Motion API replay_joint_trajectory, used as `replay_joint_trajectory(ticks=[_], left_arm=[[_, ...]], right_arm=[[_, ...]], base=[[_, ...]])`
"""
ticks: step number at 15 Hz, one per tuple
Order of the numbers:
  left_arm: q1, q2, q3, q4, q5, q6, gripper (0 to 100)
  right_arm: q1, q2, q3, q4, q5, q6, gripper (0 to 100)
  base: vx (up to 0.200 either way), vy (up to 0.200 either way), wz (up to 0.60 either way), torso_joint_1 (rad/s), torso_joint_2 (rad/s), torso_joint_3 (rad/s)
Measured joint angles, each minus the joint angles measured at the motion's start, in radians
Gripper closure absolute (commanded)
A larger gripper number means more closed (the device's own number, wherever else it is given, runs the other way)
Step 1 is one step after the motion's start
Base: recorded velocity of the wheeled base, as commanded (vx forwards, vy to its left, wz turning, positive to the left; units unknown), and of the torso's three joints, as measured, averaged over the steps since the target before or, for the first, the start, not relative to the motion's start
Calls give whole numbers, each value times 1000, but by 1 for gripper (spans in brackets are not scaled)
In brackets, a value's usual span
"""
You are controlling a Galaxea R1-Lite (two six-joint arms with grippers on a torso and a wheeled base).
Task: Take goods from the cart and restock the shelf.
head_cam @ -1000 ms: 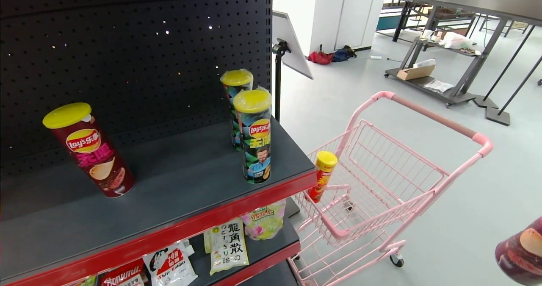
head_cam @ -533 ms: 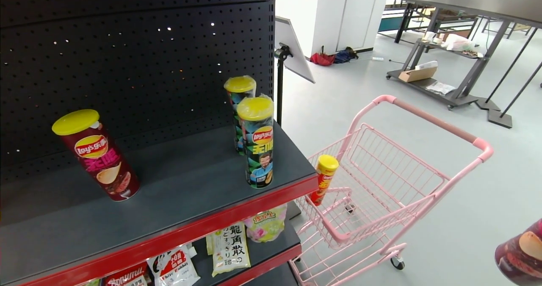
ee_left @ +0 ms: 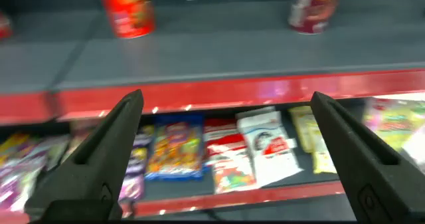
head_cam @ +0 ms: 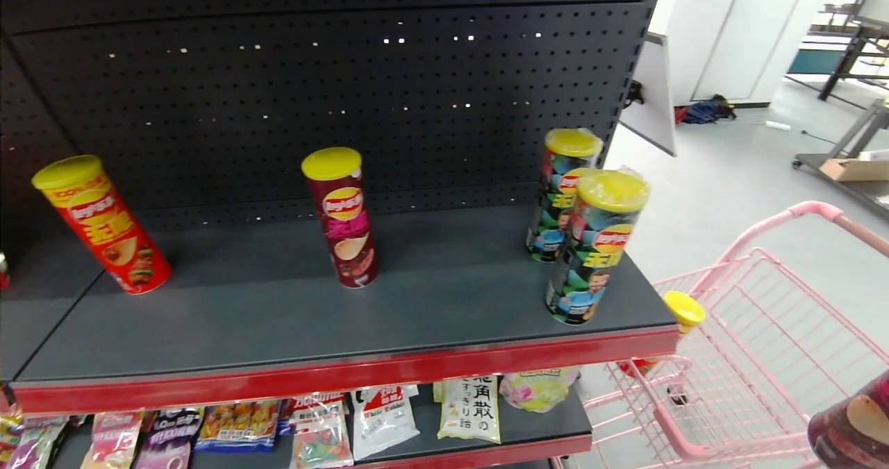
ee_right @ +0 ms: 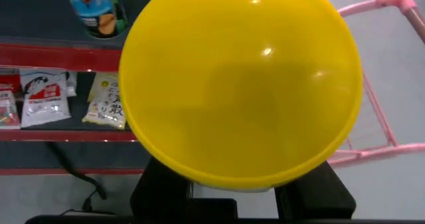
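Left gripper (ee_left: 226,98), fingers spread wide, faces the shelf (head_cam: 444,302); right gripper (ee_right: 240,192) clamps a yellow-lidded can (ee_right: 240,84) near the cart (head_cam: 812,210).

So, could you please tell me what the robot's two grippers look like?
The left gripper has two matte black fingers, broad at the base and tapering to slanted, wedge-like tips. What shows of the right gripper is likewise black and blocky, with squared edges.
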Motion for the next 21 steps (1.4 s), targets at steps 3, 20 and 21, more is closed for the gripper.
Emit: replay_joint_trajectory(ticks=[3, 20, 21], left_arm=[[-1, 0, 0, 1, 0, 0, 0], [0, 0, 0, 0, 0, 1, 0], [0, 0, 0, 1, 0, 1, 0]], right_arm=[[-2, -39, 27, 0, -1, 0, 100], [9, -417, 186, 9, 113, 2, 100], [9, -418, 187, 9, 113, 2, 100]], base=[[0, 0, 0, 0, 0, 0], [0, 129, 0, 0, 1, 1], [0, 200, 0, 2, 2, 7]])
